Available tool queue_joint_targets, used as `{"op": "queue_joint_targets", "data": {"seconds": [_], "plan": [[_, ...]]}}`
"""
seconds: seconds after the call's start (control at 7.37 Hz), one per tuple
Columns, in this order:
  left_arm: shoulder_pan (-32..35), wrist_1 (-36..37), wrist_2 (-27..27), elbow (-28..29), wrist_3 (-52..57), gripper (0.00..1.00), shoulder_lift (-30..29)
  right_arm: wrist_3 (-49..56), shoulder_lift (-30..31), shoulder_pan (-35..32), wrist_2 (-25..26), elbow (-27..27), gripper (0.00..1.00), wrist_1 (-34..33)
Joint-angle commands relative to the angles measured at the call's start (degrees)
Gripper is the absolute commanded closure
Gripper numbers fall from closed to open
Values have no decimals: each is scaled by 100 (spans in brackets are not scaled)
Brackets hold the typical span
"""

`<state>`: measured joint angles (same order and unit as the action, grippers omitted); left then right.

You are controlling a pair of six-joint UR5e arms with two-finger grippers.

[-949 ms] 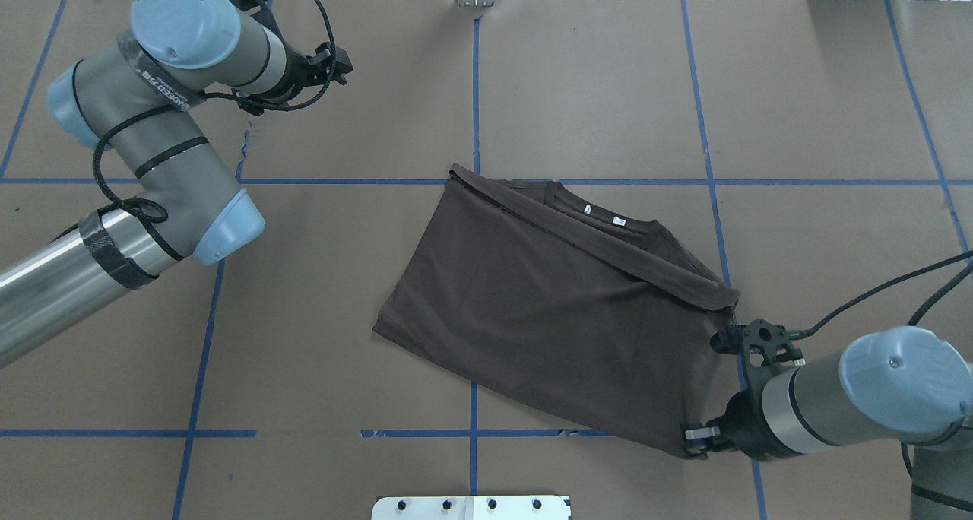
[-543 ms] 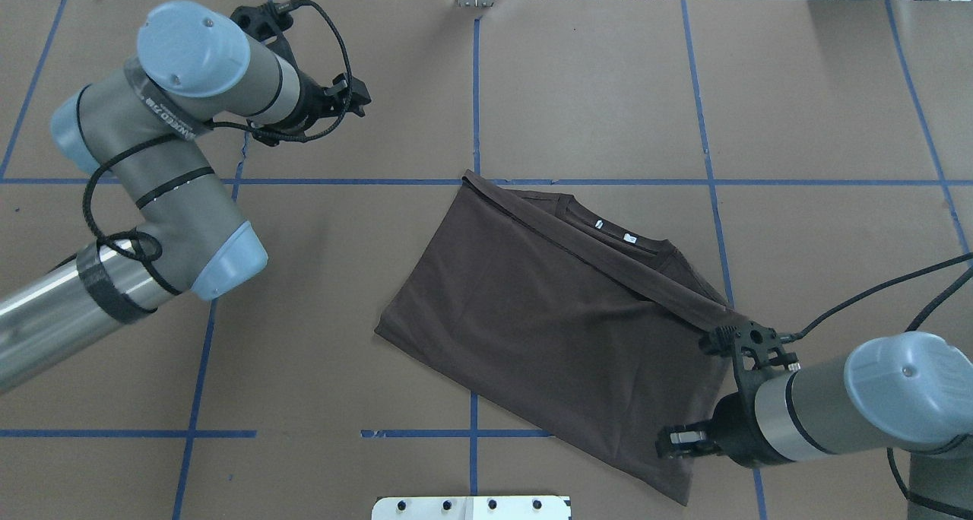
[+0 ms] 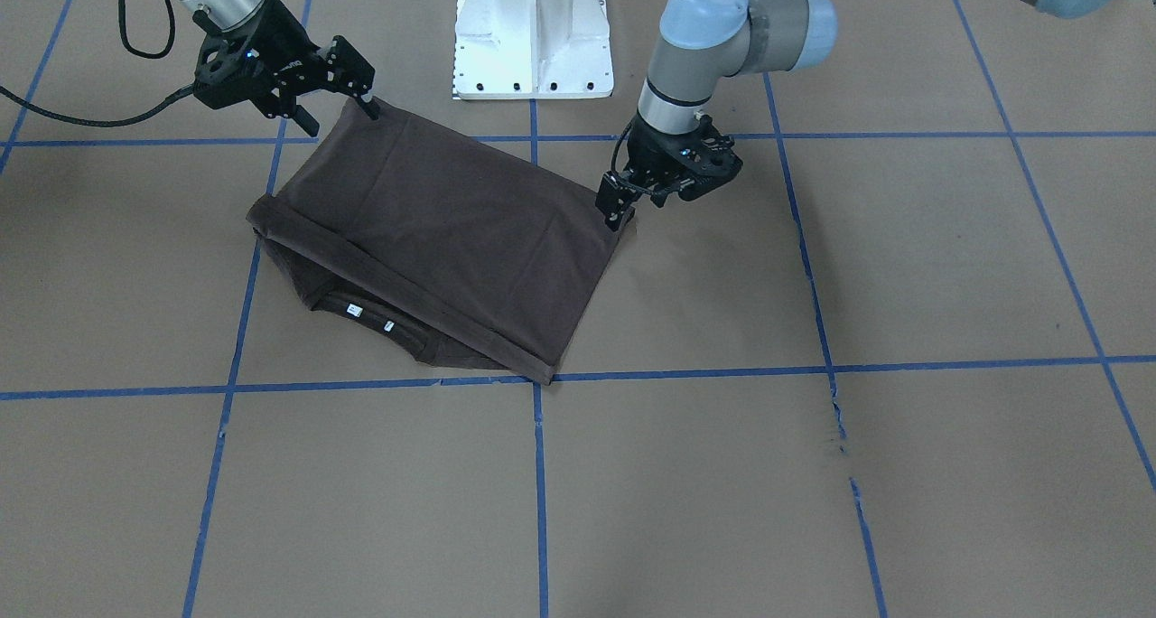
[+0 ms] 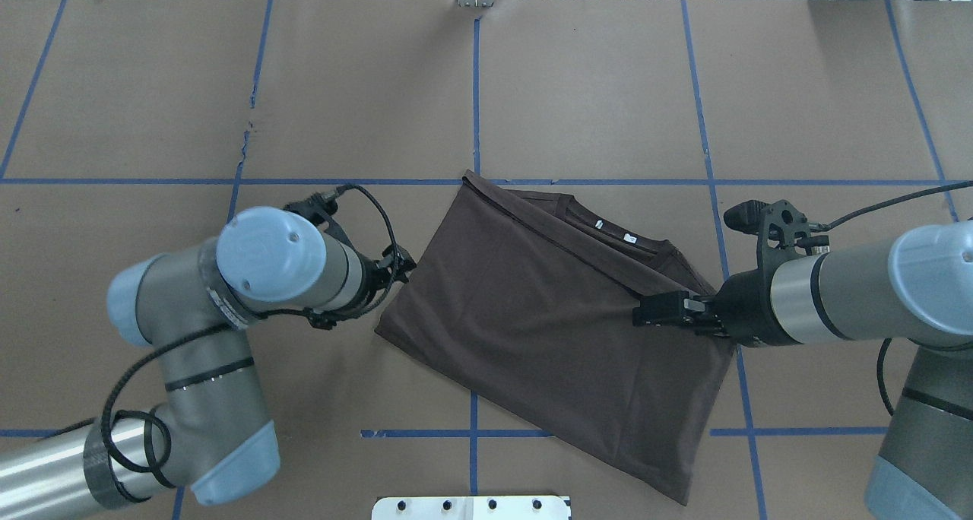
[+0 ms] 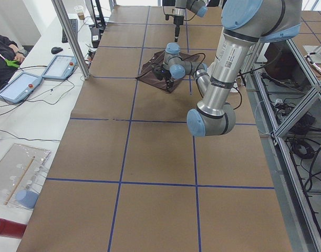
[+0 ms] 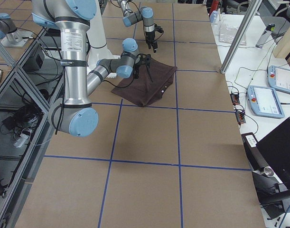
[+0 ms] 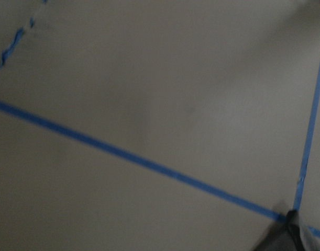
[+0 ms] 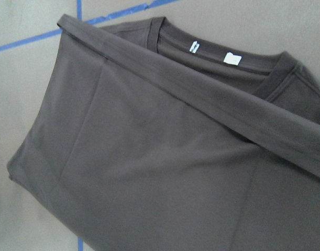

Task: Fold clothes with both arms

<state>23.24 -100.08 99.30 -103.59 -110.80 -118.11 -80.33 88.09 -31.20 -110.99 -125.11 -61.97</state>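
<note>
Neither tool holds cloth. Your right black two-finger gripper (image 3: 340, 115) hangs spread above the dark brown short-sleeved T-shirt (image 4: 547, 337), which lies folded once and askew beneath it. Your left black two-finger gripper (image 3: 639, 204) looks spread too, its tips just beside the shirt's nearest corner. I judge the pickup for the next fold is in hand — set the left tool alone on its corner, pinch, keep the right open. The doubled hem band (image 8: 201, 89) under the right tool marks one edge. Bare brown paper tabletop (image 4: 593, 87) shows beyond both tools — only the white pedestal base (image 3: 533, 31) stands between them, robot-side.
</note>
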Motion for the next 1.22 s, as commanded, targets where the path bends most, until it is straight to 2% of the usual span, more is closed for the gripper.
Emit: {"op": "queue_joint_targets", "data": {"seconds": [0.0,0.14,0.27,0.41,0.54,0.68,1.09], "plan": [[-302,24,-209,400,-354,15,-106,0,-213,-176,42,189,0,9],[-302,24,-279,523,-354,20,-133,0,-222,-176,43,189,0,9],[-302,33,-280,524,-363,28,-151,0,-222,-194,43,189,0,9],[-302,33,-280,516,-363,49,-142,0,-222,-220,34,181,0,9],[-294,41,-280,463,-363,82,-142,0,-222,-212,25,180,0,9],[-285,50,-271,428,-355,100,-142,0,-222,-212,25,180,0,9],[-276,50,-262,393,-337,100,-151,0,-222,-212,25,189,0,9]]}}
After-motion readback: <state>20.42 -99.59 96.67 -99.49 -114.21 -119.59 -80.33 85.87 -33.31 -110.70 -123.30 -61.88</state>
